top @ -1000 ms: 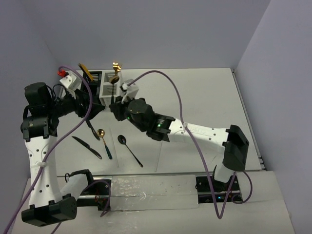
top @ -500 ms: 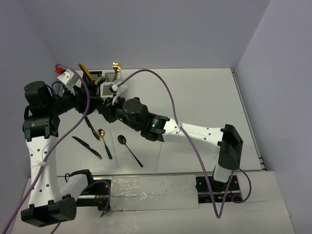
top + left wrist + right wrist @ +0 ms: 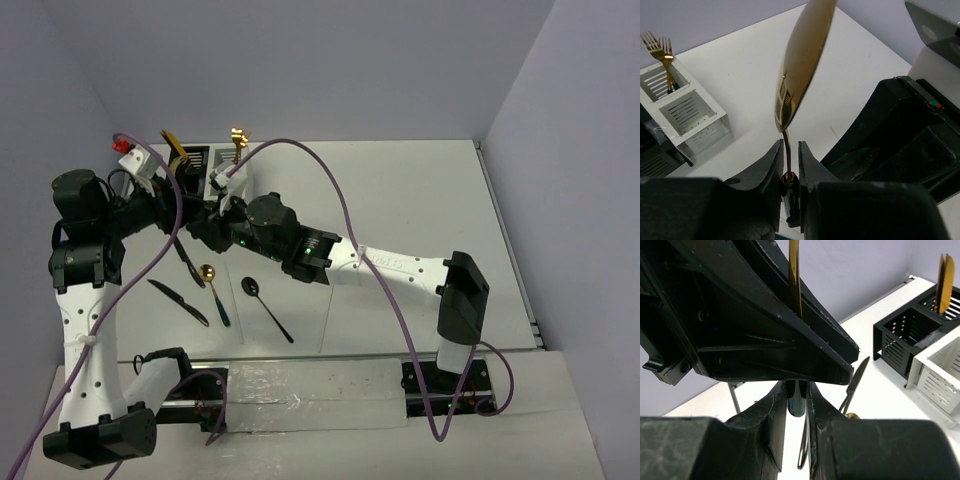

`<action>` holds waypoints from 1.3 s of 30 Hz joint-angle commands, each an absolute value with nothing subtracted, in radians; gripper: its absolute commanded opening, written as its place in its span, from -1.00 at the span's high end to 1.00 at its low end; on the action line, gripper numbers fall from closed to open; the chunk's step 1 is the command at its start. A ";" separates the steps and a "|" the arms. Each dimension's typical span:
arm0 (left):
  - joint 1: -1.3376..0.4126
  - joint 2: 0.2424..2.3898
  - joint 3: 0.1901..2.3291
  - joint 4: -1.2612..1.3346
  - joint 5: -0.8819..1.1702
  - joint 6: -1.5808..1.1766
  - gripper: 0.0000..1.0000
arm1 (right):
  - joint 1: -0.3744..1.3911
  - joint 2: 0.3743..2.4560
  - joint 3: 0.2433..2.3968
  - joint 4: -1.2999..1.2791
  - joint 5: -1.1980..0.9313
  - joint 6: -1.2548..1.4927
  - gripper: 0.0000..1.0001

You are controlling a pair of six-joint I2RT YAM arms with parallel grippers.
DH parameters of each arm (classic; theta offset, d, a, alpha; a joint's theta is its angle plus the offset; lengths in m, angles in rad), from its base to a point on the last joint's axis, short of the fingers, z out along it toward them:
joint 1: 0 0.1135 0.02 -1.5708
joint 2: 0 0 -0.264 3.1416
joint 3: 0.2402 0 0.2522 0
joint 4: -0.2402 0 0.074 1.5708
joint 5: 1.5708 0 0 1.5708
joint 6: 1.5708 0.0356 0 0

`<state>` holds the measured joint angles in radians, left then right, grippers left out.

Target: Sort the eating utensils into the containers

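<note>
A: Starting on the left, how does the left gripper (image 3: 789, 150) stand?

B: Its jaws are pressed together on the thin gold neck of a spoon (image 3: 802, 55), just above the dark handle. The gold bowl rises upright past the wrist camera.

A: And the right gripper (image 3: 796, 389)?

B: It is clamped on that same spoon's dark handle, at the end away from the bowl. The two grippers meet close together over the left half of the worktop (image 3: 420, 200), so the spoon is up in the air, gripped in two places.

A: Where are the containers?

B: They are at the far left corner of the worktop, joined side by side. The black caddy (image 3: 897, 342) is on the left, with two flat gold pieces (image 3: 944, 275) standing in its farther compartment. The white caddy (image 3: 695, 112) is on its right. Gold forks (image 3: 660, 45) stand tines-up in the compartment farthest from the left wrist camera.

A: What is loose on the worktop?

B: A dark knife (image 3: 188, 262) lies just below the grippers. Nearer the near edge, from left to right, are a black knife (image 3: 180, 302), a gold-bowled spoon (image 3: 213, 292) with a dark handle, and an all-black spoon (image 3: 266, 308). All of them lie flat and slanted, near each other but apart.
</note>
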<state>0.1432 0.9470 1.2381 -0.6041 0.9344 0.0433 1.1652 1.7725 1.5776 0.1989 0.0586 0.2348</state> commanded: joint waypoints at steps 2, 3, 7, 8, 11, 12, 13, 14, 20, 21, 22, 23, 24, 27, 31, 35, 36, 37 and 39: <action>0.150 0.928 1.235 -0.506 0.807 0.040 1.00 | 1.163 1.767 1.628 0.216 -0.005 0.256 1.00; 0.149 0.928 1.232 -0.499 0.778 0.037 1.00 | 1.151 1.769 1.628 0.213 -0.002 0.261 0.91; 0.149 0.948 1.198 -0.419 0.675 0.014 0.99 | 1.099 1.764 1.594 0.232 -0.028 0.319 -0.75; 0.150 0.956 1.192 -0.370 0.646 0.012 0.99 | 1.086 1.756 1.580 0.239 -0.034 0.351 -1.00; 0.153 1.011 1.187 -0.270 0.537 0.029 0.99 | 1.051 1.703 1.504 0.248 -0.025 0.377 -1.00; 0.161 1.052 1.189 -0.241 0.516 0.032 1.00 | 1.048 1.662 1.450 0.250 -0.017 0.370 -1.00; 0.169 1.072 1.186 -0.207 0.485 0.026 0.99 | 1.048 1.640 1.422 0.250 -0.002 0.356 -1.00; 0.178 1.095 1.181 -0.124 0.474 0.014 0.99 | 1.049 1.619 1.390 0.255 0.024 0.338 -1.00; 0.207 1.302 1.114 0.251 0.436 -0.129 0.99 | 1.049 1.453 1.102 0.363 0.090 0.348 -1.00; 0.206 1.360 1.112 0.326 0.424 -0.152 1.00 | 1.049 1.422 1.050 0.370 0.094 0.353 -1.00; 0.206 1.389 1.115 0.359 0.417 -0.162 0.99 | 1.049 1.408 1.026 0.374 0.097 0.357 -1.00; 0.207 1.446 1.118 0.386 0.394 -0.167 1.00 | 1.049 1.393 0.987 0.383 0.098 0.362 -1.00; 0.206 1.475 1.123 0.432 0.390 -0.166 1.00 | 1.051 1.369 0.967 0.387 0.101 0.365 -1.00; 0.206 1.575 1.144 0.492 0.409 -0.163 1.00 | 1.051 1.332 0.908 0.388 0.126 0.370 -1.00; 0.202 1.680 1.170 0.572 0.396 -0.160 1.00 | 1.049 1.312 0.877 0.367 0.155 0.365 -1.00; 0.201 1.749 1.146 0.676 0.390 -0.153 0.99 | 1.049 1.299 0.877 0.330 0.152 0.353 -1.00; 0.201 1.753 1.122 0.702 0.391 -0.153 1.00 | 1.051 1.299 0.876 0.327 0.152 0.351 -1.00; 0.202 1.761 1.112 0.724 0.394 -0.158 0.99 | 1.051 1.296 0.879 0.316 0.153 0.347 -1.00; 0.204 1.776 1.088 0.755 0.399 -0.170 1.00 | 1.051 1.293 0.884 0.302 0.158 0.341 -1.00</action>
<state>0.2043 1.7737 1.1004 0.5781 0.3969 -0.1505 1.0447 1.3445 0.8761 0.3042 0.1326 0.3565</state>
